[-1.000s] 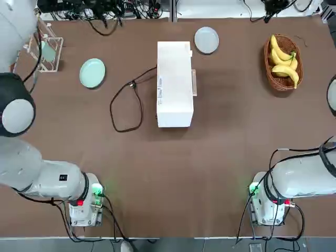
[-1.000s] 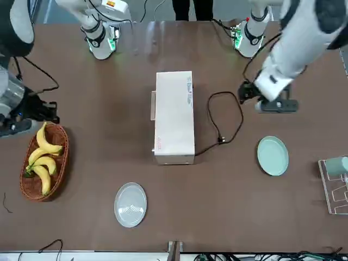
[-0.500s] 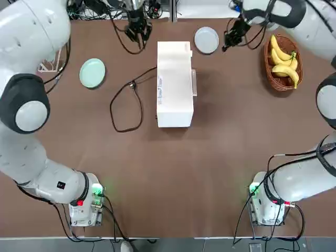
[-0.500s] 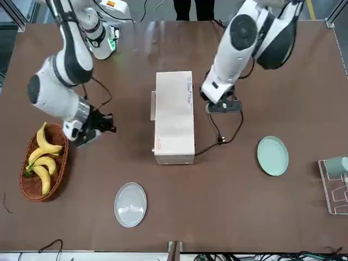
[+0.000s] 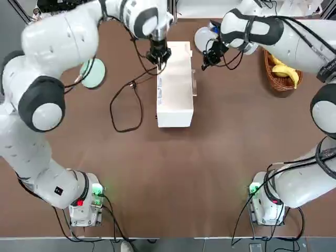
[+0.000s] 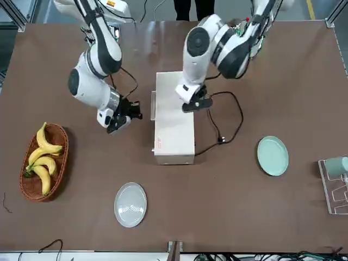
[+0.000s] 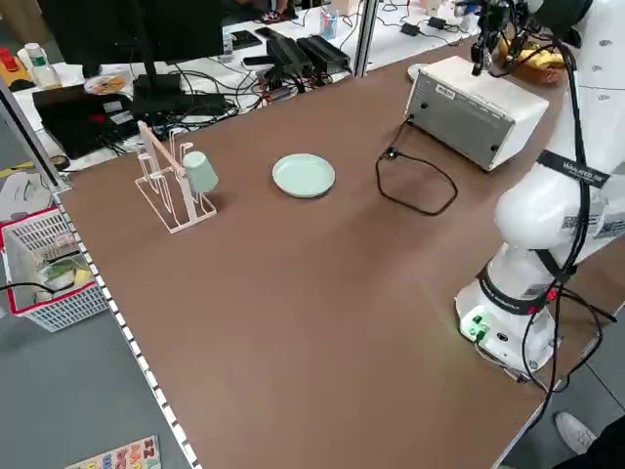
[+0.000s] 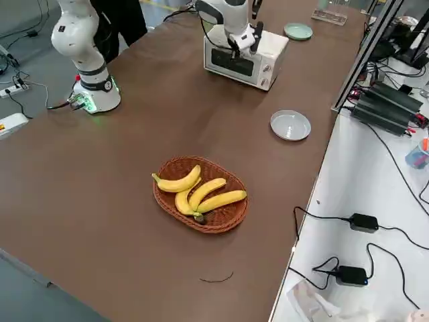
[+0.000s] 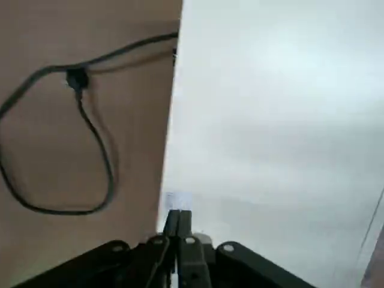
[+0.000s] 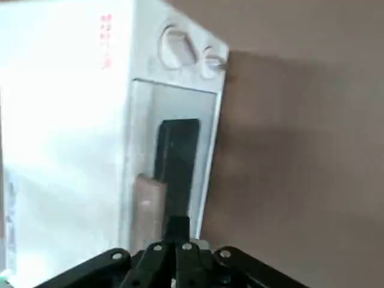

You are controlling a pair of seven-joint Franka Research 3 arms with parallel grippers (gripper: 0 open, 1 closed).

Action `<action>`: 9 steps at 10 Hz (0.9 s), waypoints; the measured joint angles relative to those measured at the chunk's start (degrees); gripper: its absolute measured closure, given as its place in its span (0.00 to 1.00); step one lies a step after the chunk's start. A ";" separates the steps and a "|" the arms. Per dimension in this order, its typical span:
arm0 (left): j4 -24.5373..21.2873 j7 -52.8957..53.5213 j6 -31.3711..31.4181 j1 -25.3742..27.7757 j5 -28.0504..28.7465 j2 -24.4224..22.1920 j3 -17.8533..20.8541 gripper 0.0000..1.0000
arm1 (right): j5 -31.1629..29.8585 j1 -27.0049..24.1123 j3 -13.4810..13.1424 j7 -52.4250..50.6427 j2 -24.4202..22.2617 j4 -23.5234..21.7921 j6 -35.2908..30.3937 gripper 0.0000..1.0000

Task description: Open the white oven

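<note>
The white oven [image 5: 175, 86] lies mid-table with its door shut. The door and its handle [image 5: 195, 82] face the robot's right. My left gripper [image 5: 158, 58] hangs over the far left edge of the oven's top [image 9: 270, 120], with its fingers [image 9: 178, 225] shut and empty. My right gripper [image 5: 206, 59] is just off the door side, apart from the handle. In the right wrist view its shut fingers [image 10: 177, 231] point at the glass pane [image 10: 179, 150] and the handle [image 10: 149, 201]. The black cord [image 5: 126, 105] loops to the oven's left.
A grey plate [image 6: 130, 204] lies beyond the oven and a green plate [image 6: 272, 156] on the robot's left. A basket of bananas [image 6: 42, 163] sits at the far right. A wire rack with a cup [image 7: 176, 186] stands at the far left.
Both arms have swung in towards the oven. The left gripper moved over its top. The right gripper came from near the basket to the door side.
</note>
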 joint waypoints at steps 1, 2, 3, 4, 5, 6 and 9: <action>-1.97 -1.43 1.83 -0.54 0.06 0.03 -0.02 0.99 | 0.01 0.98 -0.02 1.42 -0.26 -0.05 0.02 0.99; -3.10 -1.74 2.48 -0.63 0.06 0.02 -0.02 0.99 | 0.04 1.62 -0.02 1.92 -0.42 -0.21 0.24 0.98; -3.64 -1.79 2.73 -0.63 0.06 0.02 -0.01 0.99 | 0.07 2.01 -0.05 2.02 -0.43 -0.44 0.96 0.98; -3.86 -1.81 2.94 -0.64 0.06 0.02 -0.02 0.99 | 0.09 2.55 -0.05 2.32 -0.43 -0.64 1.90 0.98; -4.11 -1.86 3.40 -0.63 0.06 0.03 -0.01 0.99 | 0.11 3.19 -0.04 2.98 -0.43 -0.87 2.66 0.98; -4.44 -1.90 3.90 -0.63 0.06 0.05 -0.01 0.99 | 0.12 3.95 -0.03 3.89 -0.37 -1.03 3.54 0.98; -4.92 -2.03 4.13 -0.64 0.25 0.10 0.00 0.99 | 0.12 5.55 0.27 5.22 0.57 -1.78 6.17 0.98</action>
